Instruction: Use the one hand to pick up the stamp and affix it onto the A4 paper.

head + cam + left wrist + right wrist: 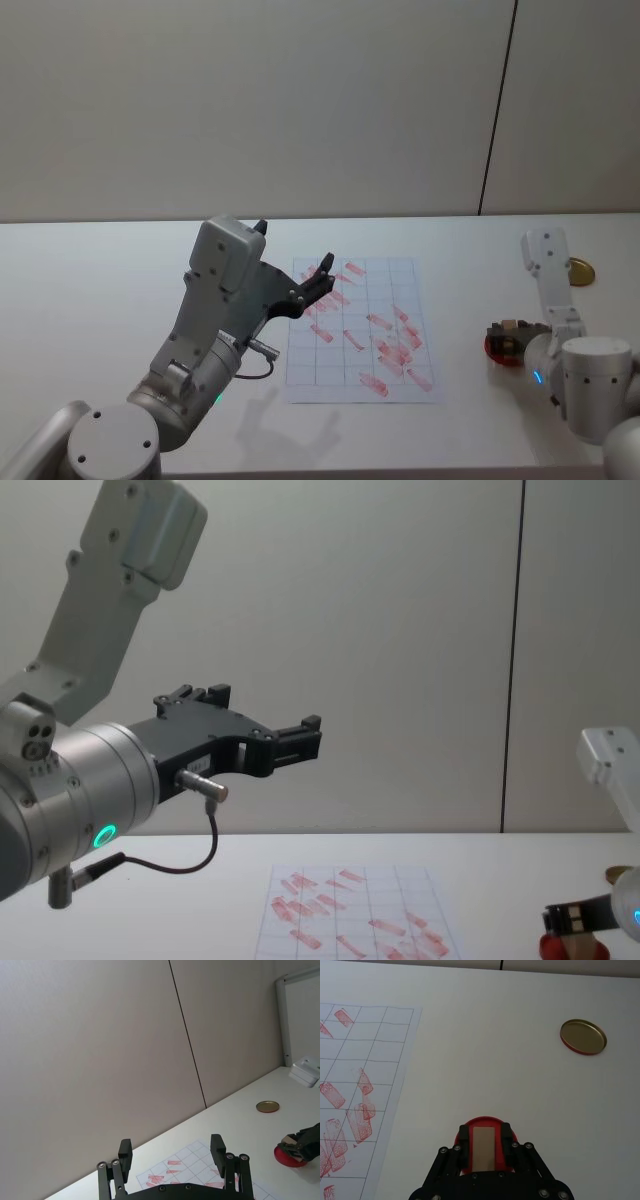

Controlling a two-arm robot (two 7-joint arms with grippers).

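- Right gripper (483,1149), right of the paper (362,330), has its fingers open around the stamp (483,1148) in the red dish (485,1124).
- Left gripper (171,1155) hangs above the paper, fingers apart.

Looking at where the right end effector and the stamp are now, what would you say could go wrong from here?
1. The right end effector has its fingers open around the stamp in the red ink dish; the dish might lift or slide along with it.
2. The A4 paper already carries many red marks, so a new print may overlap one.
3. The left end effector hangs open above the paper's near-left part, and the arms could cross there.
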